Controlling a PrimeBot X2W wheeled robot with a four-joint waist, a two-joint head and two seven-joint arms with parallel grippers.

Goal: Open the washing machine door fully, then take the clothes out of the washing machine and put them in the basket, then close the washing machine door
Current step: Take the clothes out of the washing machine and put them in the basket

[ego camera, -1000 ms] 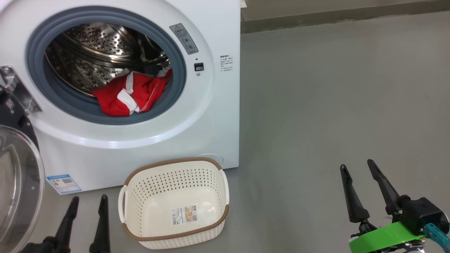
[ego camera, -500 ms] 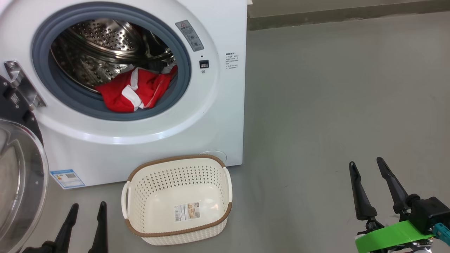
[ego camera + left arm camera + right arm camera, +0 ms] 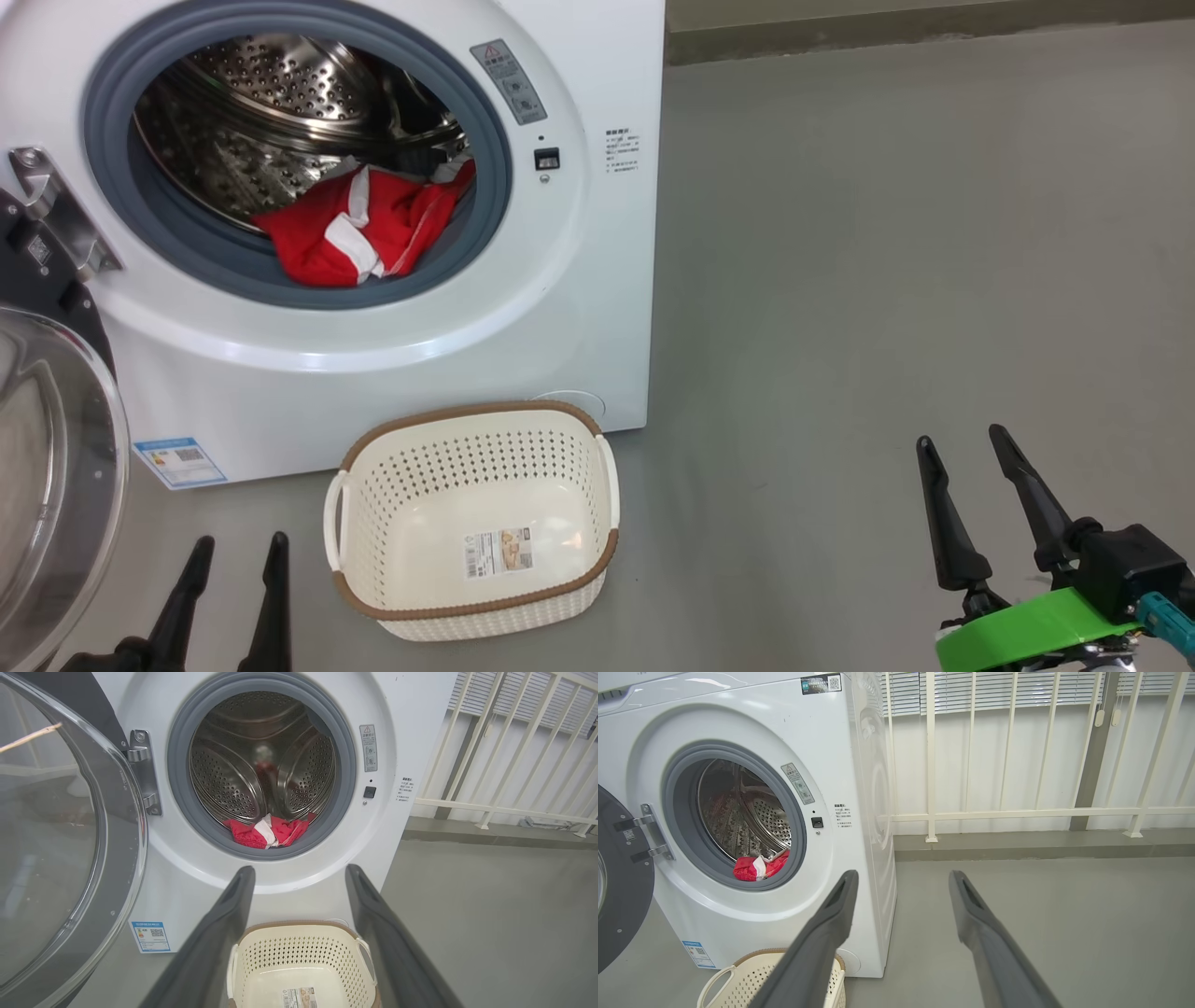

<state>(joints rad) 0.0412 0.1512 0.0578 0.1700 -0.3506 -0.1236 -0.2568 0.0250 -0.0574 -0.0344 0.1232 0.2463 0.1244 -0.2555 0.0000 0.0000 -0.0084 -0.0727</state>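
The white washing machine [image 3: 392, 373] stands with its door [image 3: 47, 485] swung open to the left, glass bowl facing out. Red clothes [image 3: 359, 233] with white stripes lie at the front lip of the steel drum, also seen as clothes [image 3: 268, 833] and clothes [image 3: 759, 868] in the wrist views. The cream basket [image 3: 569, 448] sits empty on the floor just in front of the machine. My left gripper [image 3: 238, 546] is open, low beside the basket's left side. My right gripper [image 3: 962, 443] is open, far to the right over bare floor.
Grey floor [image 3: 887, 280] stretches to the right of the machine. A white railing [image 3: 1017, 812] and a low kerb run along the back wall. The open door [image 3: 56, 835] takes up the space at my left.
The head camera has shifted a little, so the machine and basket sit slightly further right and higher. Both grippers stay open and almost in place.
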